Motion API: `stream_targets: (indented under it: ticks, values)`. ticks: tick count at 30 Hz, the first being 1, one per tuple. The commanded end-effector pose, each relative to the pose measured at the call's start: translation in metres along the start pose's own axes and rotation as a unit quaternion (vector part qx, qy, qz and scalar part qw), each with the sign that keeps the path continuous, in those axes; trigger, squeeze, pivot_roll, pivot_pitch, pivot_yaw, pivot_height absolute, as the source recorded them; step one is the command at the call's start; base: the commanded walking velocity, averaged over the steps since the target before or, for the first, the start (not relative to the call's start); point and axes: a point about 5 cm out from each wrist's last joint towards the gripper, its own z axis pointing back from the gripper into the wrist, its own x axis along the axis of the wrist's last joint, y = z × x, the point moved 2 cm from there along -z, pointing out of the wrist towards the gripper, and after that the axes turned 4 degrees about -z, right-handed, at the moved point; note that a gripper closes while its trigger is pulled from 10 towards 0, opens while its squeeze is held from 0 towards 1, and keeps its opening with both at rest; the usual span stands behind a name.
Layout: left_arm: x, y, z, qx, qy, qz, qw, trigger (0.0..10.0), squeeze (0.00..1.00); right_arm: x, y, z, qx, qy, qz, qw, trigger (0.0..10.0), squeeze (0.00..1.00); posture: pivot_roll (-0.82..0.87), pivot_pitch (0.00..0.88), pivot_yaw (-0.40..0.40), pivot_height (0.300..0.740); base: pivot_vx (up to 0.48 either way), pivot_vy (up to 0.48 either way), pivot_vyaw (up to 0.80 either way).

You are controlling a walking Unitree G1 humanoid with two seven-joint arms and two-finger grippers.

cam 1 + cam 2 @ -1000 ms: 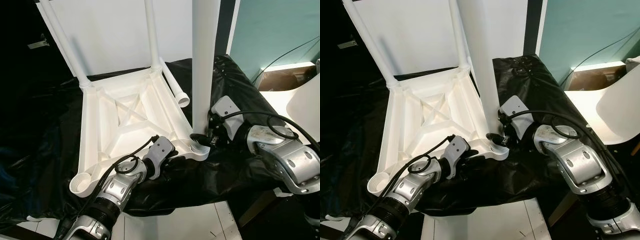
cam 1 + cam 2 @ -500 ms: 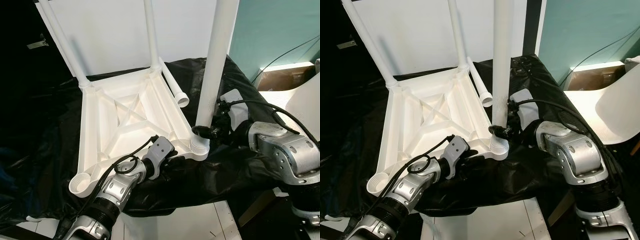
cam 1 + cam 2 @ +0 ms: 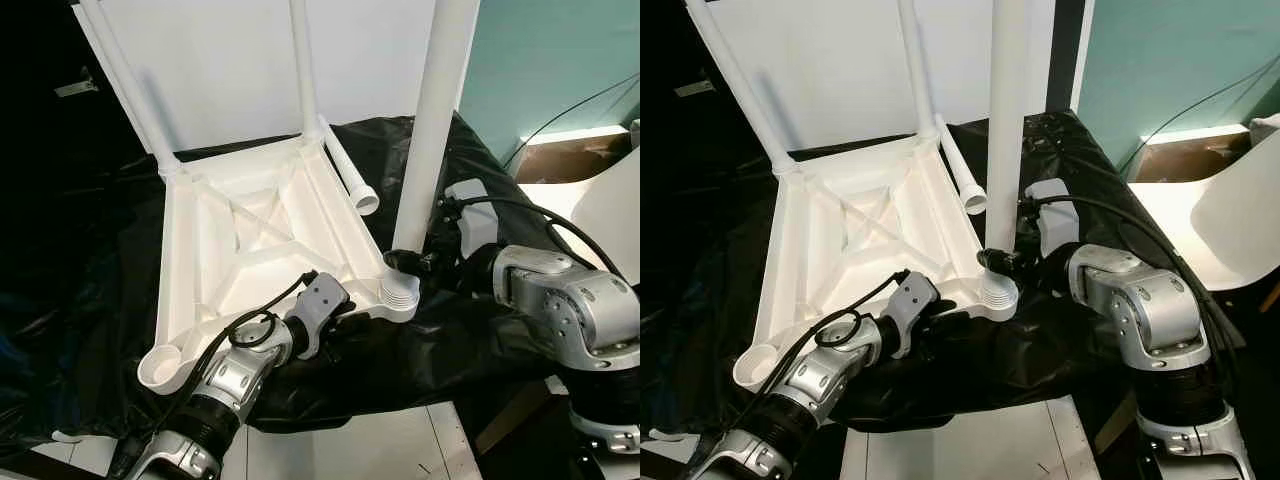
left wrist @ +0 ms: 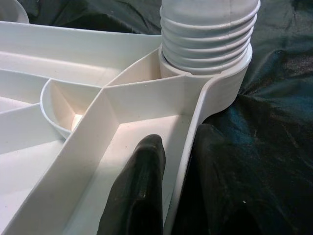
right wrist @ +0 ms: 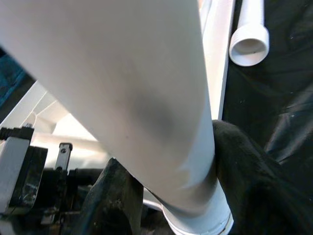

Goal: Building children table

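Observation:
A white children's table top (image 3: 255, 240) lies upside down on a black sheet (image 3: 470, 330). Two white legs (image 3: 135, 95) stand in its far corners. My right gripper (image 3: 405, 262) is shut on a third leg (image 3: 430, 120), low down, holding it nearly upright with its threaded end in the near right corner socket (image 3: 400, 293). In the right wrist view the black fingers (image 5: 112, 200) sit on both sides of this leg (image 5: 142, 88). My left gripper (image 3: 335, 315) is shut on the table top's near rim (image 4: 188, 161), one finger (image 4: 142, 196) inside it. A fourth leg (image 3: 345, 175) lies loose beside the top.
The near left corner socket (image 3: 160, 368) is an open ring. A white panel (image 3: 230, 60) leans behind the table. A white chair (image 3: 610, 210) and a cardboard box (image 3: 570, 155) stand at the right. Tiled floor (image 3: 380, 450) shows below the sheet's front edge.
My right wrist has turned. The held leg's top has swung away from the camera and now leans slightly right. My left gripper has stayed on the rim.

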Motion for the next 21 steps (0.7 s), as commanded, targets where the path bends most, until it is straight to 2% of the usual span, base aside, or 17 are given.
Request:
stream_targets:
  ticks: [1,7,12,15,18,21]
  values:
    - [-0.019,-0.01,0.004,-0.044,0.032,0.015,0.998,10.0,0.0,-0.045,0.003,-0.01,0.011,0.07,-0.073,0.995,10.0,0.0,-0.16,0.0,0.075,0.74,0.0,0.0,0.0]
    - [-0.021,-0.011,0.005,-0.043,0.033,0.016,0.998,10.0,0.0,-0.054,0.003,-0.017,-0.019,0.03,-0.104,0.994,10.0,0.0,-0.15,0.0,0.074,0.74,0.0,0.0,0.0]
    - [-0.021,-0.01,0.006,-0.04,0.034,0.017,0.998,10.0,0.0,-0.049,-0.003,-0.026,-0.082,-0.044,-0.08,0.992,10.0,0.0,-0.14,0.0,0.077,0.74,0.0,0.0,0.0]
    - [-0.022,-0.01,0.007,-0.04,0.034,0.017,0.998,10.0,0.0,-0.047,0.0,-0.029,-0.089,-0.058,-0.079,0.991,10.0,0.0,-0.14,0.0,0.078,0.74,0.0,0.0,0.0]
    - [-0.023,-0.01,0.008,-0.039,0.036,0.016,0.998,10.0,0.0,-0.041,0.003,-0.03,-0.112,-0.1,-0.032,0.988,10.0,0.0,-0.13,0.0,0.083,0.74,0.0,0.0,0.0]
    - [-0.023,-0.01,0.008,-0.039,0.036,0.016,0.998,10.0,0.0,-0.04,0.003,-0.029,-0.123,-0.115,-0.021,0.986,10.0,0.0,-0.13,0.0,0.083,0.74,0.0,0.0,0.0]
